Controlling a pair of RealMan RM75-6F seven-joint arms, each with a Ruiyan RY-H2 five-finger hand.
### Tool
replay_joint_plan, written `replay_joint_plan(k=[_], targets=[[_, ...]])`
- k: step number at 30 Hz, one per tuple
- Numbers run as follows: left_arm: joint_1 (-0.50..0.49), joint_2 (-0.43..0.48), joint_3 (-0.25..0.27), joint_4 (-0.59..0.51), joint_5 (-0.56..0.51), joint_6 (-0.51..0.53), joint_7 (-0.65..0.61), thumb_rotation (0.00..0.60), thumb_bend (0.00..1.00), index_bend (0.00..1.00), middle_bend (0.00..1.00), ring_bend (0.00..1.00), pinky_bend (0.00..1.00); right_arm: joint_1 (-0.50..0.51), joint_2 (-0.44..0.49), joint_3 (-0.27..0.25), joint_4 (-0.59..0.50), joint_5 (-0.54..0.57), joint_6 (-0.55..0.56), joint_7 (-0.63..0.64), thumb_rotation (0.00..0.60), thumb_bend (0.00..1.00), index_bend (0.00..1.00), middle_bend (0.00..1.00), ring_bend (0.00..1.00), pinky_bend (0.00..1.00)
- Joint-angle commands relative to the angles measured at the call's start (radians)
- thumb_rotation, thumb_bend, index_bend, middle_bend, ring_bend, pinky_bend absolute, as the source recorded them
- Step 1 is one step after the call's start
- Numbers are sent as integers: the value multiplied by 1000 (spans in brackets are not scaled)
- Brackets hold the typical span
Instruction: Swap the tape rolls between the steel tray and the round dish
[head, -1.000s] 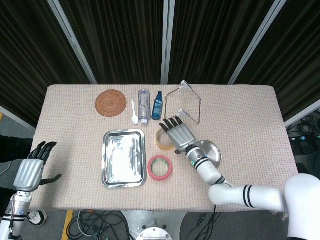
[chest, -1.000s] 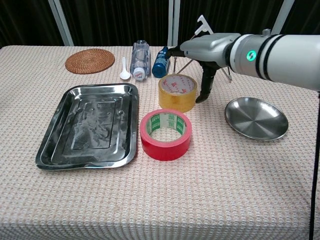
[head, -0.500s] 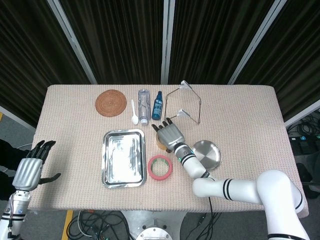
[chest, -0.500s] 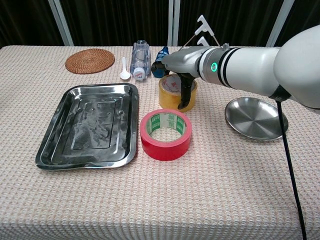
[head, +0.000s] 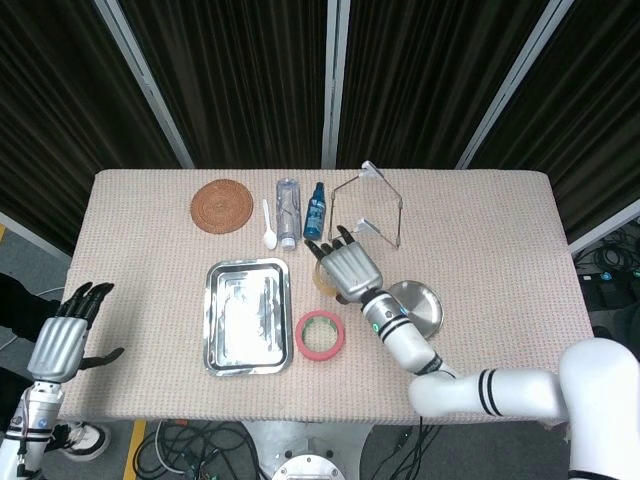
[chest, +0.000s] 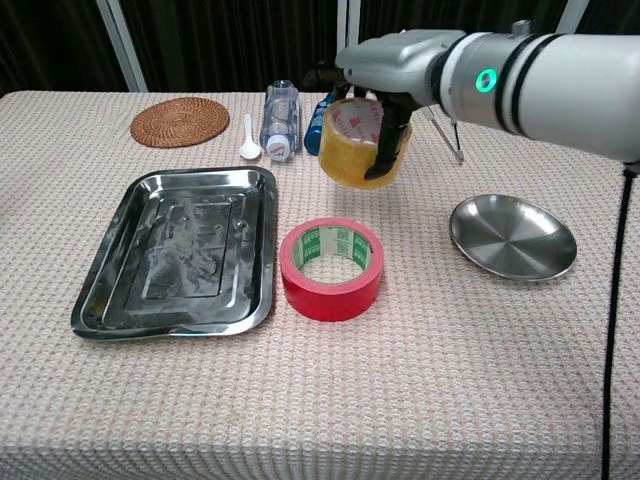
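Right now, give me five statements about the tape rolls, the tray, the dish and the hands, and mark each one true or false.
1. The right hand holds the yellowish tape roll clear of the table. True.
2. The red tape roll lies in the steel tray. False: it stands on the tablecloth, between the tray and the round dish.
3. The round dish has no tape roll in it. True.
4. The left hand grips the steel tray. False: it holds nothing, its fingers apart, off the table's left edge.
5. The steel tray holds the white spoon. False: the spoon lies behind the tray, beside the clear bottle.
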Motion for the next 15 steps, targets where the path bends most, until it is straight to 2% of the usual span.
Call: replay_joint_plan(k=[1,3,6,11,15], targets=[[-4,-2,1,-5,6,-3,7,600,70,90,102,44,214,-129,163,-96,-228,-125,164,-7,600,169,0,405,314,56],[-10,-3,1,-11,11,-7,15,600,70,90,102,44,214,-185,202,-143,-273,-161,207,10,600,169,0,409,319,56],[-17,-4,0,-22,17,-12,28,600,70,90,102,43,214,-249,230,-194,-281,-203,236,43,600,172,0,417,329,56],[-23,-5,2,-36,21,-20,44,600,70,90,102,44,214,-323,208,-230,-211,-241,222,126,600,173,0,415,328,57],[-25,-3,6,-38,18,-31,53,600,70,90,102,43,213,-350,175,-232,-145,-254,181,176,600,176,0,412,323,56]])
